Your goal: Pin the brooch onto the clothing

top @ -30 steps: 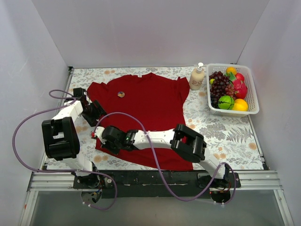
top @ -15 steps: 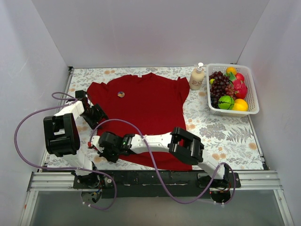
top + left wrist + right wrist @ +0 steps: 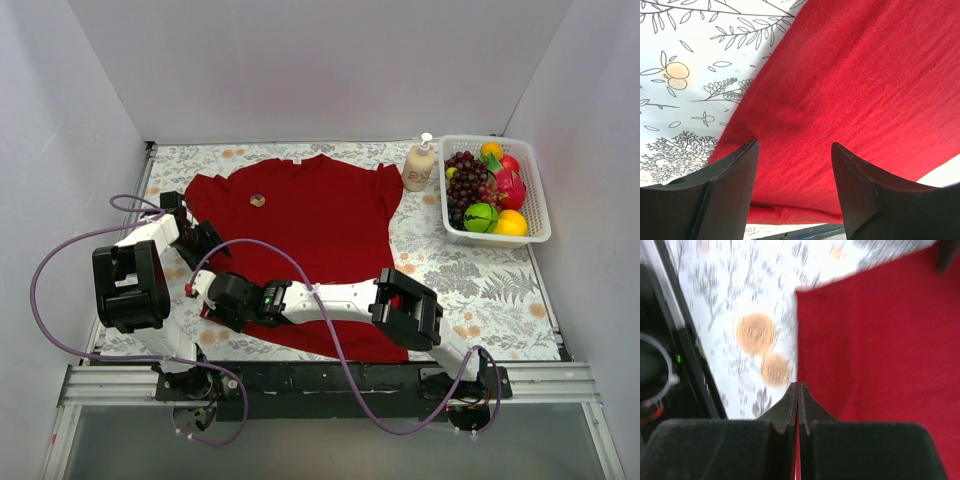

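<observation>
The clothing (image 3: 320,225), a dark red T-shirt, lies spread flat on the floral tablecloth. The brooch (image 3: 257,200) is a tiny pale round badge on the shirt's upper left chest. My left gripper (image 3: 208,238) hovers over the shirt's left side. In the left wrist view it (image 3: 794,144) is open, with only red cloth (image 3: 855,75) showing between the fingers. My right arm reaches across the shirt's lower part to the left. Its gripper (image 3: 197,288) is shut, and its tips (image 3: 798,385) sit right at the shirt's left edge (image 3: 880,340) near a corner.
A white basket (image 3: 541,190) of fruit stands at the back right, with a cream pump bottle (image 3: 419,166) beside it. Purple cables loop off both arms near the front left. Grey walls close in the table on three sides.
The right gripper has risen slightly at the shirt's lower left edge. The left arm has come down slightly. Shirt and brooch lie as before.
</observation>
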`<state>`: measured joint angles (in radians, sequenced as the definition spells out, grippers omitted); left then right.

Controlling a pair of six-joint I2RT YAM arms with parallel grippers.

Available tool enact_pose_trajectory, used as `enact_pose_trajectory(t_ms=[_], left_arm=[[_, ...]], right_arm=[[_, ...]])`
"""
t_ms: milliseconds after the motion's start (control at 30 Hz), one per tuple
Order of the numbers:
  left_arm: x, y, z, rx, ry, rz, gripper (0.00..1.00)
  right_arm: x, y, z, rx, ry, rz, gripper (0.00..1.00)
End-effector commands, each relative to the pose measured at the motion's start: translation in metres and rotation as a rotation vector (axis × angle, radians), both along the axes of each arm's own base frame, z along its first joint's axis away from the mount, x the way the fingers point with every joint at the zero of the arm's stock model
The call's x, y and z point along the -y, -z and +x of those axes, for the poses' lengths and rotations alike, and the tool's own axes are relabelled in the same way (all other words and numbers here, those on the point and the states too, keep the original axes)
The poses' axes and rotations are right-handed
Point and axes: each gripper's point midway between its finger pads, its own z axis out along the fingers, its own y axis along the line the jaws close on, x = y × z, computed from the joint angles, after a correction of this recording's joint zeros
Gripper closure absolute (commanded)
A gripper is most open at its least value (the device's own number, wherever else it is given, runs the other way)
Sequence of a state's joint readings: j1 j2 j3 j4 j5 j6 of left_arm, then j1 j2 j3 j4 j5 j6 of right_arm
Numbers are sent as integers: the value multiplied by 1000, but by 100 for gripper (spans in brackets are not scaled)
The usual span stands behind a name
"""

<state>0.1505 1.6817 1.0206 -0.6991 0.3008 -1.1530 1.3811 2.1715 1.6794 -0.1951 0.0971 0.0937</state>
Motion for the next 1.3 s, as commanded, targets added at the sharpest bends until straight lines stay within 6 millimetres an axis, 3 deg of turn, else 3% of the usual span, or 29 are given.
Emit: enact_pose_trajectory(t_ms=[0, 100, 267, 333, 433, 600, 733, 933, 1133, 1267], left_arm=[[-3, 3, -1, 2, 12, 15, 42], [-4, 6, -2, -7, 9, 23, 43], [-4, 7, 0, -11, 9, 20, 43], [-4, 7, 1, -11, 9, 17, 43], [-3, 7, 3, -9, 8, 15, 43], [-5, 8, 3, -13, 4, 23, 43], [-6, 9, 6, -16, 2, 30, 43], [-10, 11, 8, -25, -5, 45, 43], [-13, 15, 8, -39, -8, 63, 43], [-17, 13, 10, -36, -10, 84, 43]], right_arm=[[-30, -20, 25, 82, 84, 100, 99], [-33, -18, 35, 98, 121, 118, 99], [-42, 9, 37, 107, 86, 68, 99], [-41, 35, 32, 90, 55, 8, 99], [-38, 55, 25, 59, 18, -63, 99], [-19, 69, -6, -48, -100, -132, 99], [-6, 55, -24, -101, -181, -147, 99], [23, 53, -51, -192, -313, -234, 99], [27, 44, -68, -263, -388, -227, 99], [21, 21, -72, -269, -419, -183, 99]])
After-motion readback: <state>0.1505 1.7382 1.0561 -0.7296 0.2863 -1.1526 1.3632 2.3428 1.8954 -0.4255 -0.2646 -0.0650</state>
